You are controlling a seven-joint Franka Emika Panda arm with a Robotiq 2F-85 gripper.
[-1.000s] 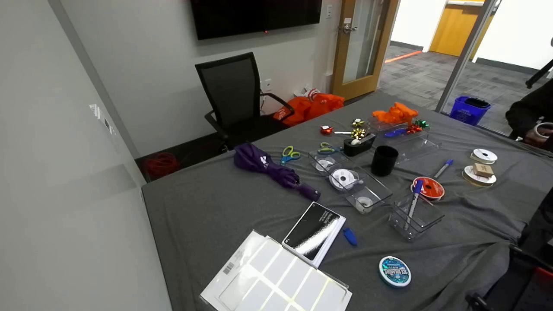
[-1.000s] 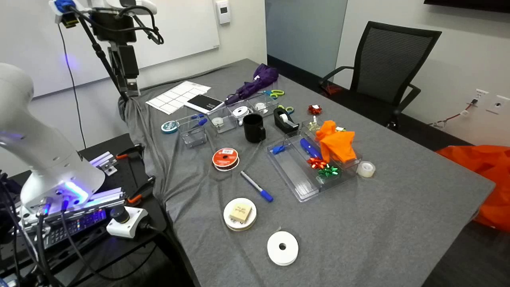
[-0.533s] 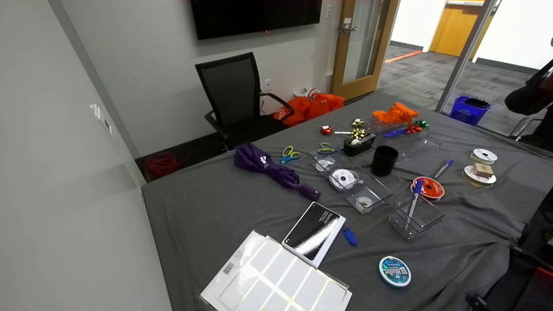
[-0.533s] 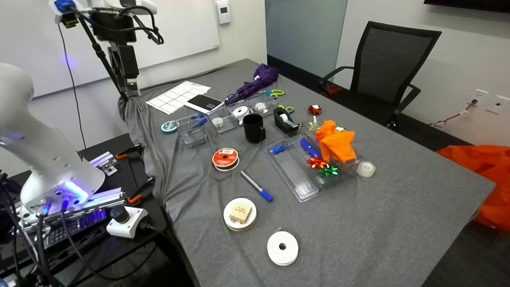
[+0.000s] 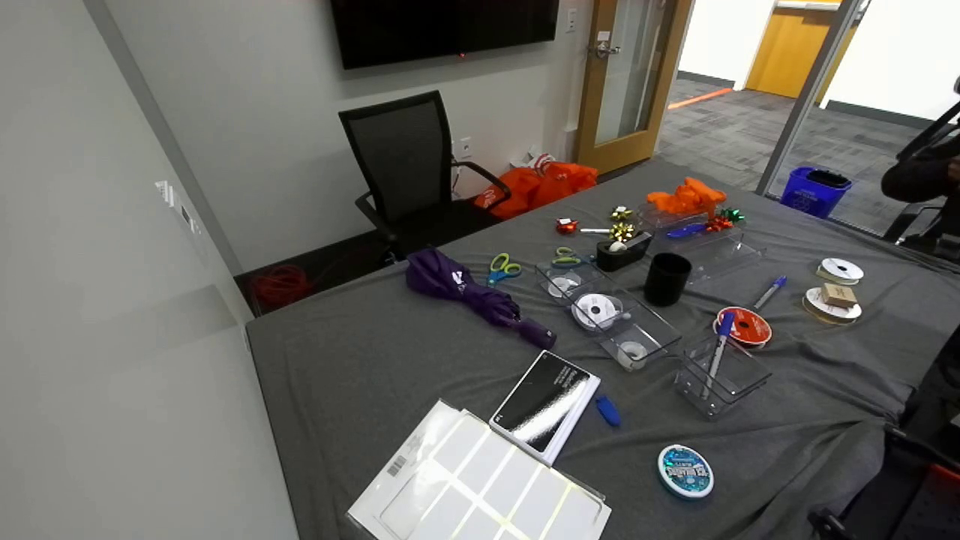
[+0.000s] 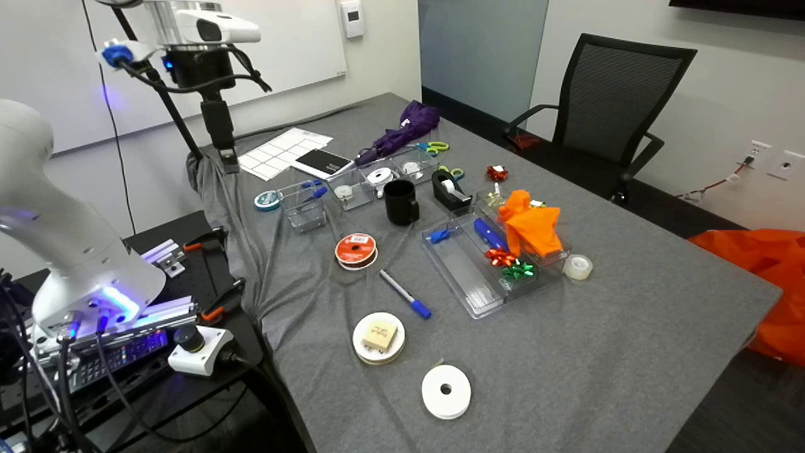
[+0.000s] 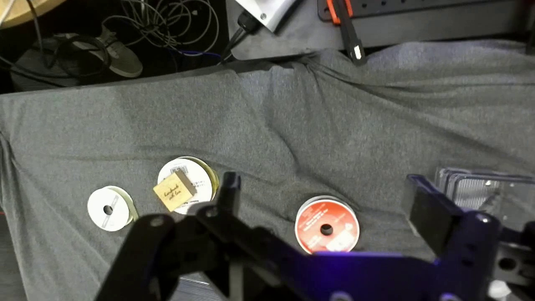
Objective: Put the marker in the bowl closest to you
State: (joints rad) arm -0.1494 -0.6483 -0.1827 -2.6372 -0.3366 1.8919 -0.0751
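I'm holding the claw wide; an off-centre descent is risking rolling away the marker lying beside the red spool.

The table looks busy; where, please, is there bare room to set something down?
In an exterior view, bare cloth lies right of the foreground white spool, below the tape roll; another patch separates the purple umbrella from the gridded sheet. It is crowded around the black mug and tape dispenser.

You read: "handmade with love" on the block | "ICE BREAKERS" on the tin | red spool: print blurred
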